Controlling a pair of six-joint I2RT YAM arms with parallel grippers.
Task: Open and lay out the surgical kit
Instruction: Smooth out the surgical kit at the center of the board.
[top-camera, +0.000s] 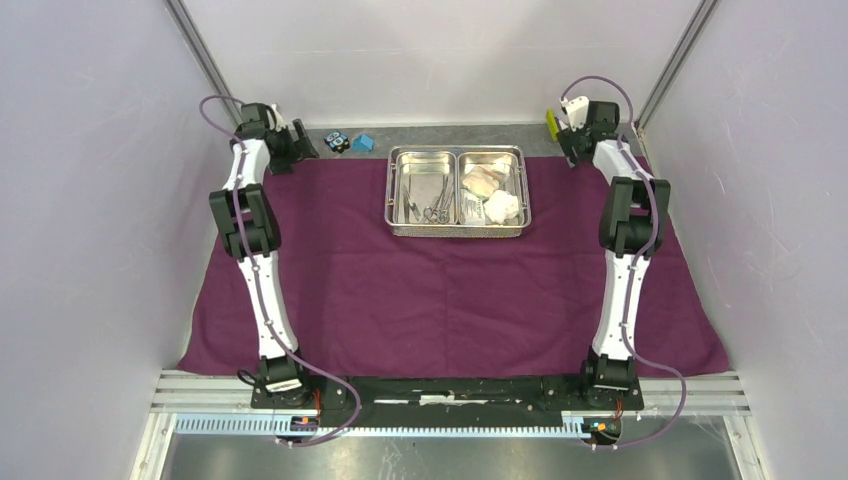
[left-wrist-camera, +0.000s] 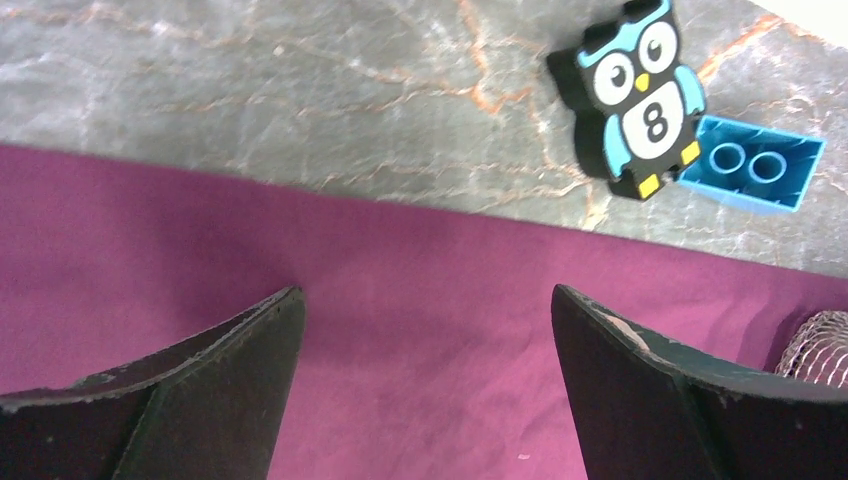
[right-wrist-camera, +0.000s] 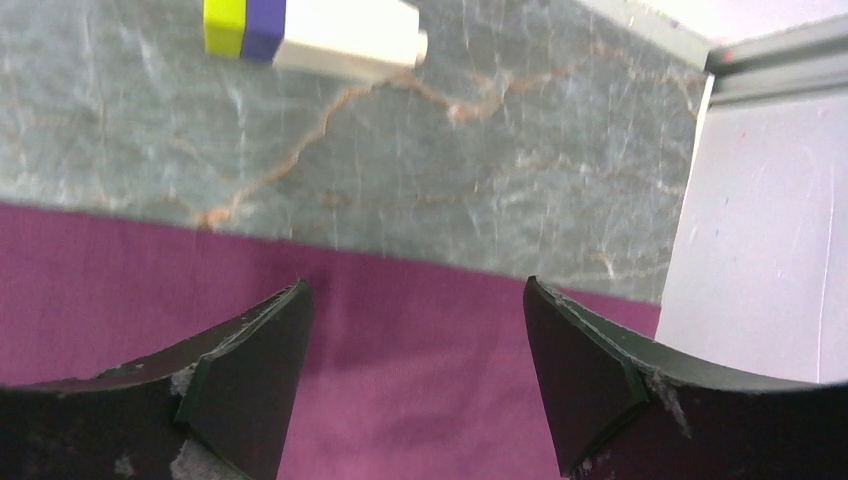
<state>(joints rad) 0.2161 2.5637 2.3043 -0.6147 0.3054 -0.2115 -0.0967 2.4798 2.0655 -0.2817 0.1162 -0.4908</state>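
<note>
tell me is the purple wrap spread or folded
Spread: the purple cloth wrap lies flat across the table, edges out, with the steel tray sitting on it.

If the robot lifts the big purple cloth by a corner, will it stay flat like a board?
Probably not: the purple cloth has wavy edges, so it likely flops. The steel tray resting on it would probably pin it.

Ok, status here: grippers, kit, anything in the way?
Open and empty: left gripper, right gripper, at far corners of spread purple cloth. On it, steel tray, forceps and gauze inside, not laid out. Off cloth: owl toy, blue brick, clear of tray.
</note>
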